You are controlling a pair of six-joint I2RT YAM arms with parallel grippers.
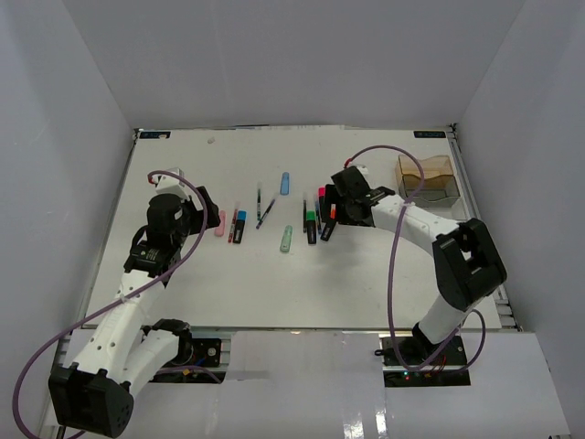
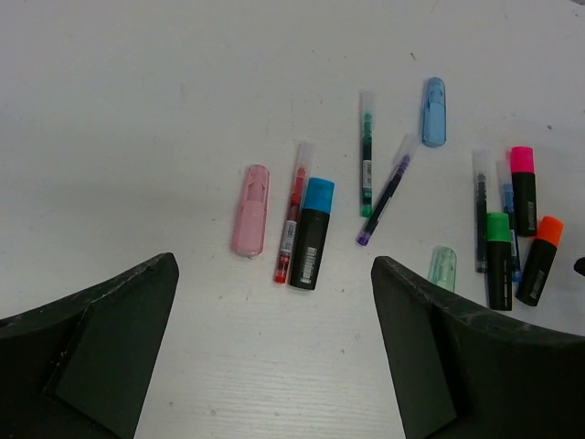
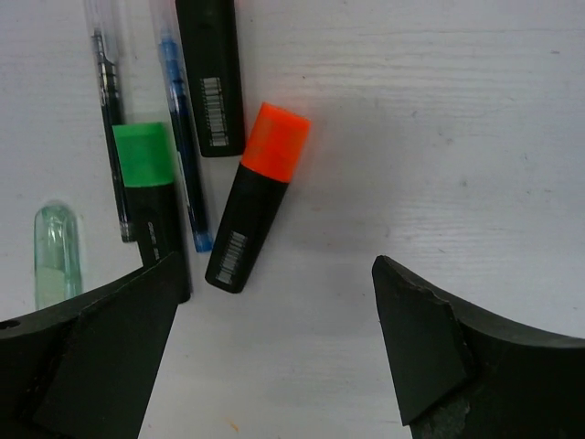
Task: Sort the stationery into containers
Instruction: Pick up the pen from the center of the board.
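The stationery lies in mid-table. The left wrist view shows a pink piece (image 2: 250,209), a red pen (image 2: 292,224), a blue-capped marker (image 2: 312,234), a green pen (image 2: 366,155), a purple pen (image 2: 386,192) and a blue piece (image 2: 433,112). My left gripper (image 2: 274,293) is open and empty, just short of them; it also shows in the top view (image 1: 199,208). My right gripper (image 3: 274,283) is open and empty over bare table, beside the orange-capped marker (image 3: 259,197), the green-capped marker (image 3: 151,197) and a mint piece (image 3: 57,251). The amber tray (image 1: 422,170) and clear tray (image 1: 441,195) stand at the far right.
A pink-capped marker (image 1: 322,196), a blue pen (image 3: 183,137) and a dark pen (image 3: 110,119) lie close beside the green one. White walls enclose the table (image 1: 183,293) on three sides. The right arm's cable (image 1: 393,256) loops over the table.
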